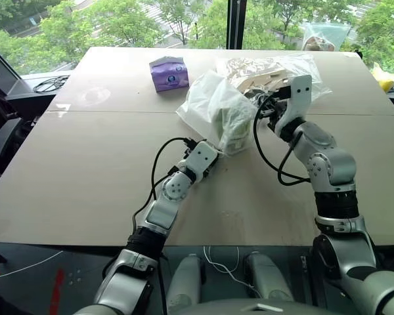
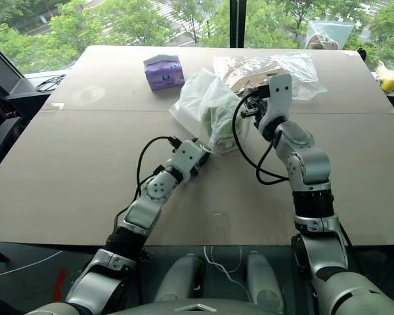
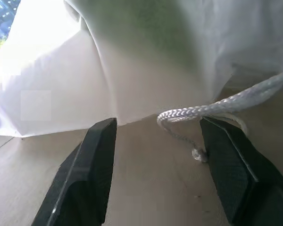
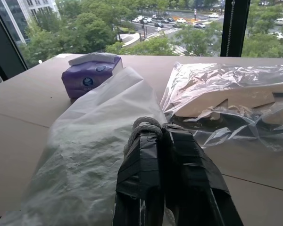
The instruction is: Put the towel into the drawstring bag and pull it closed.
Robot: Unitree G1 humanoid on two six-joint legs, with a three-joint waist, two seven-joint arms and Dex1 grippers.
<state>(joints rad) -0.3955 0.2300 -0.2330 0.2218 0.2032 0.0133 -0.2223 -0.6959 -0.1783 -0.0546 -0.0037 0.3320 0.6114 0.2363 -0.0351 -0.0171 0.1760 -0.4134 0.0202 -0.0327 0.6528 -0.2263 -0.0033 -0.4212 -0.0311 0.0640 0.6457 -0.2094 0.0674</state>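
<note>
So the towel (image 1: 233, 125) is already inside the bag (image 1: 210, 105): you can see the green showing through the milky plastic, low in the bag on the side nearest the left gripper (image 3: 158, 155). The bag sits slumped on the table (image 1: 85, 170), right in front of that gripper and just below and beside the right gripper (image 4: 162, 136).

The stuffing part looks done to me, so what's in hand is the closing. The left gripper is down at table level with its fingers apart, and a loop of the white cord (image 3: 212, 109) lies between them, closer to one finger and not pinched yet. The right gripper is up by the bag's top with its fingers pressed together on what looks like a bit of cord; hard to be sure what exactly it has.

Next move, I'd guess: the left one needs to close on that loop cleanly, then the two pull apart to cinch the mouth. The cord is thin and could slip out.

Further out, beyond the right gripper, there's a purple tissue pack (image 1: 169, 72) and a clear bag (image 1: 276, 69) with beige pieces.
</note>
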